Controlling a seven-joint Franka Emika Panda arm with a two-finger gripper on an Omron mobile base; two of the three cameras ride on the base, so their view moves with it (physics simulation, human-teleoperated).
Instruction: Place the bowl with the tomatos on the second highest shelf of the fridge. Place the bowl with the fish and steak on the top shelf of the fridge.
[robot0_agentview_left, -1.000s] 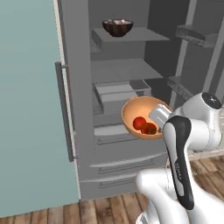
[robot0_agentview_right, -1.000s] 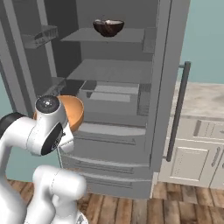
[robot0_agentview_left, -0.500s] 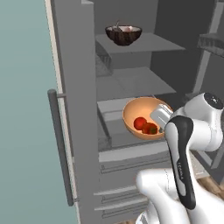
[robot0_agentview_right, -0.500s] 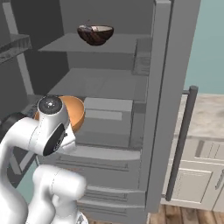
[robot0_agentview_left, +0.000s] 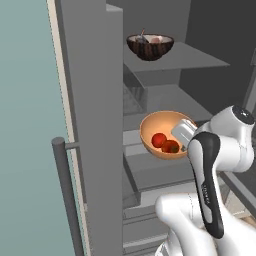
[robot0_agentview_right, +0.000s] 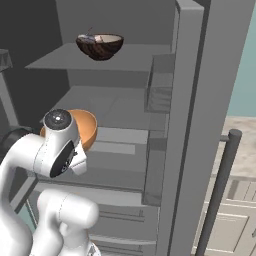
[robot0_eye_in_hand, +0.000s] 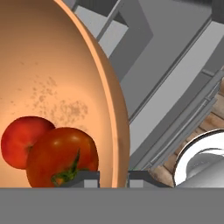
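You are facing the open fridge (robot0_agentview_left: 100, 75) with the orange bowl (robot0_agentview_left: 162, 132) carried in front of its middle shelves. The dark bowl (robot0_agentview_left: 150, 46) with the fish and steak sits on the top shelf (robot0_agentview_left: 195, 57), so that half looks done. The second highest shelf (robot0_agentview_right: 115, 107) is the one just behind and slightly above the orange bowl.

The gripper (robot0_eye_in_hand: 113, 177) pinches the orange bowl's rim, one fingertip inside the wall and one outside, with the two tomatoes (robot0_eye_in_hand: 48, 151) resting low in the bowl, close to the fingers. Because you hold it by one edge, keep the bowl level as you push in, or the tomatoes will likely roll. Lift so the base passes over the shelf's front lip, go well inward, and set it down flat before you let go. Watch the clear door bin (robot0_agentview_right: 161, 85) at the side and the underside of the top shelf.

From the right base view, the arm covers most of the bowl. The hand view cuts off the bowl's far rim, and the fingertips are barely visible at its bottom edge. You cannot tell how much height separates the bowl's base from the shelf.
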